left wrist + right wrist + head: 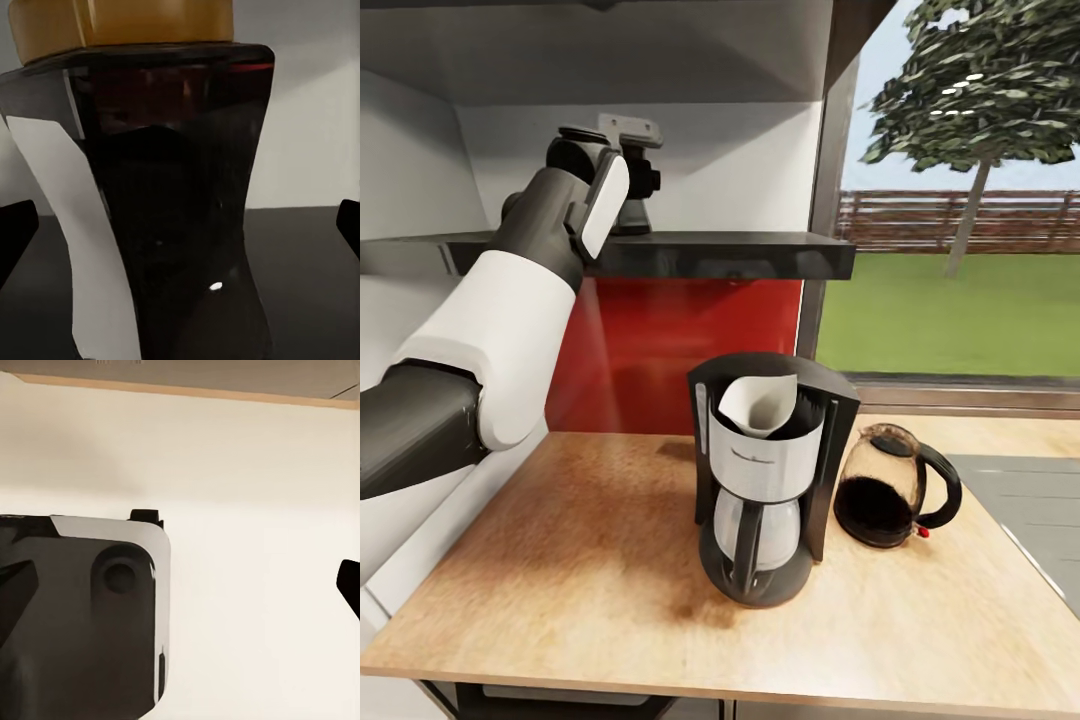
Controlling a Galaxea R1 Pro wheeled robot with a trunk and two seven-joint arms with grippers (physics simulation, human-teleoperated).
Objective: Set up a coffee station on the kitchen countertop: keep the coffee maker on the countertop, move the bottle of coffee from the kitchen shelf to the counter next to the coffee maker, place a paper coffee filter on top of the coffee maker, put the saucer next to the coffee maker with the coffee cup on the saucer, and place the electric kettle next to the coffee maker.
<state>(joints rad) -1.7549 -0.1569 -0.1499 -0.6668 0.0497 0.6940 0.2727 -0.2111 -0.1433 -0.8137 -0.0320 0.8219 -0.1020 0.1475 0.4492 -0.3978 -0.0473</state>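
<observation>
Left arm raised to the kitchen shelf (760, 255). Left gripper (180, 225) spread wide, fingertips (16, 225) at either side of the bottle of coffee (176, 225); the bottle stands dead ahead between them, upright, long axis vertical, not visibly pinched. White label, no readable text. Left arm clearly nearer. Below the tool: coffee maker (765, 480) with paper filter (760, 405), brand script illegible; kettle (890, 485) just beside. Right gripper (180, 585) looks spread, nothing between its tips.

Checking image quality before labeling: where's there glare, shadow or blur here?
Head view: soft shadow on the countertop beside the coffee maker, sharp overall. Left wrist view: the coffee bottle looms close, dark and soft, with one small glint. Right wrist view: evenly lit, no glare.
</observation>
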